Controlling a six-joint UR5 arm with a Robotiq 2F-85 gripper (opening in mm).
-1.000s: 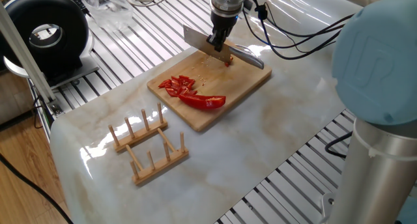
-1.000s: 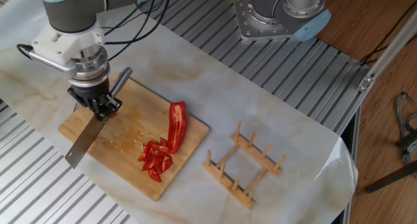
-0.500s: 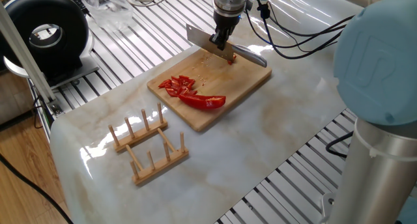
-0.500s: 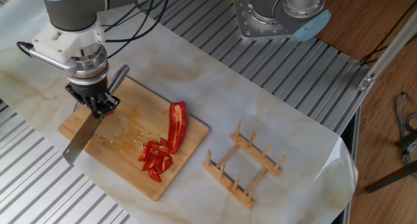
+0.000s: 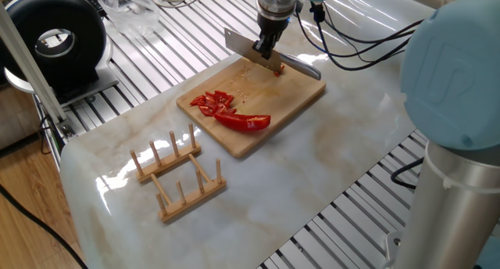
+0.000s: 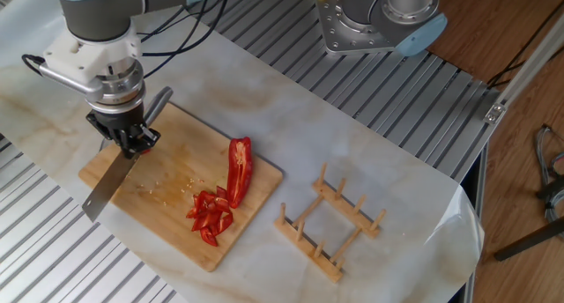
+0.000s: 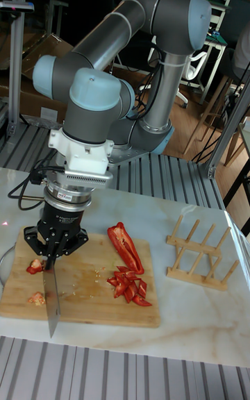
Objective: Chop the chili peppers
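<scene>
A long red chili pepper half [image 5: 245, 122] [image 6: 239, 166] [image 7: 126, 246] lies on the wooden cutting board [image 5: 293, 97] [image 6: 167, 215] [image 7: 90, 303], with a pile of cut red bits [image 5: 213, 102] [image 6: 211, 215] [image 7: 128, 286] beside it. My gripper [image 5: 266, 50] [image 6: 128, 143] [image 7: 54, 253] is shut on a knife [image 5: 244, 48] [image 6: 107, 184] [image 7: 51, 299] over the board's far end, away from the peppers. Small red bits [image 7: 35, 266] [image 5: 278, 69] lie by the blade.
A wooden peg rack [image 5: 178, 173] [image 6: 330, 224] [image 7: 198, 253] stands on the marble table beside the board. A black round device [image 5: 53, 38] sits off the table's corner. Cables [image 5: 344, 42] trail behind the arm.
The gripper with the knife has shifted slightly toward the board's far end. The peppers have not moved.
</scene>
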